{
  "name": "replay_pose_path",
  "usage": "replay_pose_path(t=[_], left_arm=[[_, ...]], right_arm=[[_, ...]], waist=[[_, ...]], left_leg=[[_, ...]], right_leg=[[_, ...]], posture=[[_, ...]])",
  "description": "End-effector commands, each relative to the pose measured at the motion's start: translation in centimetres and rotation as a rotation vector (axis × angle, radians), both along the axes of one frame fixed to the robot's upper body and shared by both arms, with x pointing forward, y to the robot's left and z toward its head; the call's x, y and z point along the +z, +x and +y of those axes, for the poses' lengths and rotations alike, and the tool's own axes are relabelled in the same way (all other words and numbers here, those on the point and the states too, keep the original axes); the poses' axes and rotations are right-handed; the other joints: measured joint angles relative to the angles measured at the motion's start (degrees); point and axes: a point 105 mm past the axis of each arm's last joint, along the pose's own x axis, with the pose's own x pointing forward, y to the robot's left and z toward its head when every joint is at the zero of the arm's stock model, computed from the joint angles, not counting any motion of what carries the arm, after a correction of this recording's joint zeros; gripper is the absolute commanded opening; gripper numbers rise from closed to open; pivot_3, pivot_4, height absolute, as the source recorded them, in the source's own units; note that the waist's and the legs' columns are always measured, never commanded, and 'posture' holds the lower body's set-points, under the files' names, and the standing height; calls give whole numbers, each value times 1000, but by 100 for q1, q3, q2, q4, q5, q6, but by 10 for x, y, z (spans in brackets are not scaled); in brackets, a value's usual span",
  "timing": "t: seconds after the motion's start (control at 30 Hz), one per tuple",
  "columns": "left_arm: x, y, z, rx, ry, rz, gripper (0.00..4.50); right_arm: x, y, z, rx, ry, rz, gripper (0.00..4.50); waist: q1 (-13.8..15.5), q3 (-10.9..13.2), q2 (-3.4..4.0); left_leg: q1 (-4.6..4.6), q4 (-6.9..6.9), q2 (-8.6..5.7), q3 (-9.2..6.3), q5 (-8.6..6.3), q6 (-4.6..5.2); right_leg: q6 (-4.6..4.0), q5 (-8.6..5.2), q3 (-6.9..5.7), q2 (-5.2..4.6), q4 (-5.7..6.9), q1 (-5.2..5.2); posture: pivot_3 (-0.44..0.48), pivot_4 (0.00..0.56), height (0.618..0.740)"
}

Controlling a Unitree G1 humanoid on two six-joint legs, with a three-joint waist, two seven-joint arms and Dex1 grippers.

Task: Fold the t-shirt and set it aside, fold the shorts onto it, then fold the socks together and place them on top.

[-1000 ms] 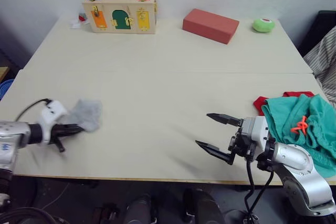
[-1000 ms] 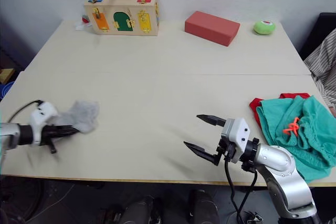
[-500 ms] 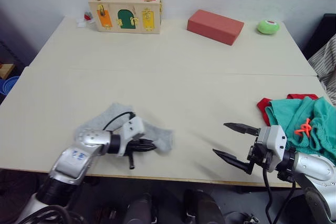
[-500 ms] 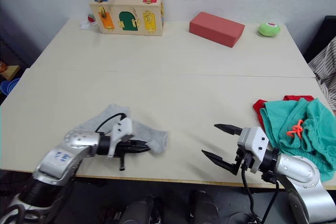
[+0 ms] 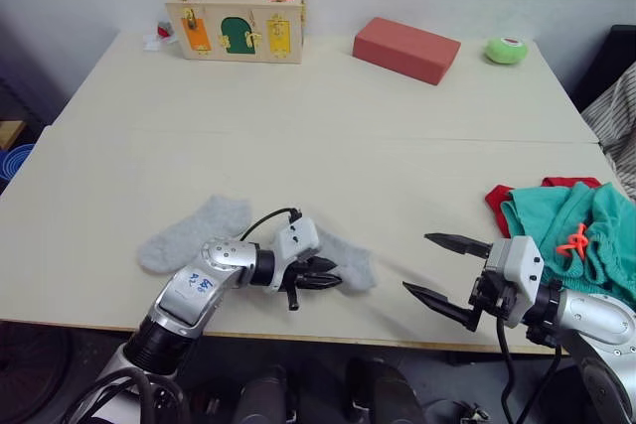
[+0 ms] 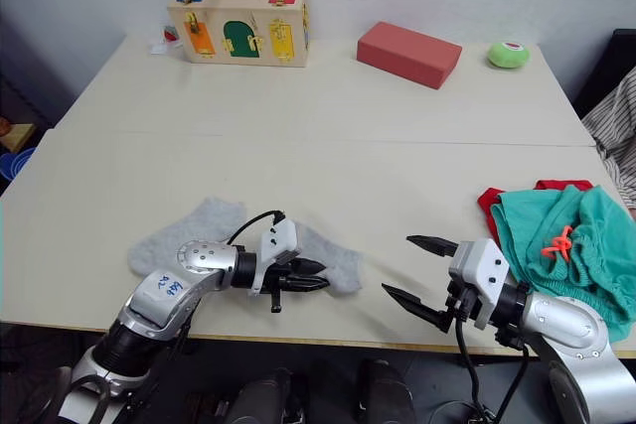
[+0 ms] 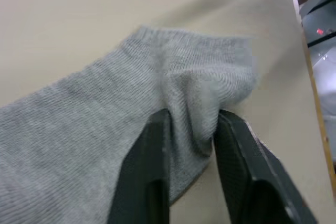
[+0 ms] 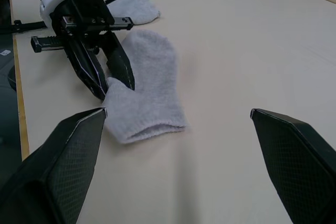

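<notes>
**Left gripper pinching a sock near the front edge**

I see my left gripper (image 5: 323,273) low over the counter (image 5: 328,136), close to its front edge, fingers closed on a fold of one grey sock. The left wrist view confirms it: both black fingers (image 7: 144,166) squeeze a raised ridge of knit near the cuff end. The socks (image 5: 343,260) lie along the front edge, one stretched toward the right from the gripper, the other (image 5: 189,233) lying flat just beyond my left forearm, toward the left edge.

My right gripper (image 5: 437,270) hovers near the front edge, well to the right of the sock, fingers spread wide and holding nothing. In its wrist view I see the sock's free end on the counter between the two tips.

The shorts (image 5: 581,235) sit crumpled at the right edge, orange drawstring up, lying on the t-shirt (image 5: 502,196), whose red cloth peeks out beneath.

Along the far edge stand a wooden latch box (image 5: 235,19), a red block (image 5: 405,48) and a green ball (image 5: 507,49).
</notes>
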Motion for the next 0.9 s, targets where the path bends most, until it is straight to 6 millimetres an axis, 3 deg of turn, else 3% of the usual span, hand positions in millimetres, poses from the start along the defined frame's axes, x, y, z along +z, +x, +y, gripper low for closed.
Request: replay_pose_path(t=[0.03,0.07,0.2,0.27,0.4,0.5,0.6,0.67,0.77,0.9], left_arm=[[34,-10,12,-17,-118,-51,2468],[37,-11,16,-15,-126,-65,2788],[63,-19,69,81,-219,-157,4019],[57,-22,98,155,-150,-191,4466],[39,-31,182,430,-4,-230,4466],[30,-42,230,594,80,-265,4466],[12,-60,299,867,241,-257,4466],[6,-66,312,909,282,-258,4466],[-5,-71,297,786,273,-201,4466],[-4,-51,276,696,250,-228,4466]], right_arm=[[13,-1,0,4,-1,-44,4500],[13,-1,0,4,-2,-43,4500],[23,1,5,56,54,-78,4500],[28,0,12,103,78,-100,4500],[34,-2,30,196,99,-145,4500],[34,-3,37,235,103,-159,4500],[33,-5,42,276,106,-167,4500],[31,-5,43,289,106,-163,4500],[28,-5,42,313,89,-161,4500],[28,-2,40,318,82,-171,4500]], waist=[[-24,1,-1],[-25,0,0],[-110,2,-3],[-134,2,-3],[-158,2,-2],[-141,3,-4],[-133,2,-6],[-130,1,-6],[-113,-5,-17],[-113,-5,-18]], left_leg=[[-1,0,0,0,0,0],[1,0,3,1,0,-1],[6,-3,5,1,2,-7],[4,-3,8,-3,5,-11],[5,-8,7,-4,1,-15],[1,-10,10,-6,-7,-17],[-2,-11,11,-10,-25,-27],[-1,-11,11,-11,-56,-4],[-2,-10,9,-11,-60,-1],[-2,-10,5,-11,-61,-6]], right_leg=[[0,0,0,0,0,-1],[-2,-1,0,0,2,-1],[-6,-3,0,2,5,-1],[-8,-4,-7,2,6,-1],[-12,-7,-8,2,1,-3],[-18,-11,-11,2,-3,-8],[-19,-11,-14,-2,-12,-8],[-19,-11,-14,-5,-16,-6],[-18,-10,-16,-12,-24,-3],[-15,-9,-15,-17,-27,-2]], posture=[[0,150,740],[0,150,740],[0,150,740],[0,150,740],[0,150,740],[0,150,740],[0,150,740],[0,150,740],[0,150,740],[0,150,740]])
